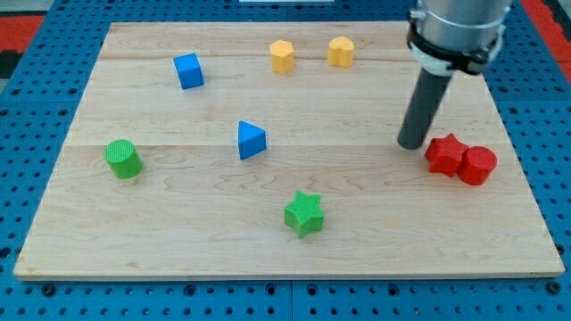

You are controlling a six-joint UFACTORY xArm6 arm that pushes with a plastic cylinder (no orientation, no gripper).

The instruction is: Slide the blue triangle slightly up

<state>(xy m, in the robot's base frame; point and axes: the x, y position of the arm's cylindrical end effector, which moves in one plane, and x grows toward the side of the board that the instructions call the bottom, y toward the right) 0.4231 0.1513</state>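
Note:
The blue triangle (251,140) lies near the middle of the wooden board (178,232). My tip (411,144) rests on the board far to the triangle's right, just left of the red star (444,153). The rod rises from the tip to the arm at the view's top right. The tip touches no block.
A blue cube (188,70) sits at the upper left. Two yellow blocks (282,55) (340,51) sit at the top centre. A green cylinder (122,159) is at the left, a green star (304,212) at the bottom centre, a red cylinder (477,165) beside the red star.

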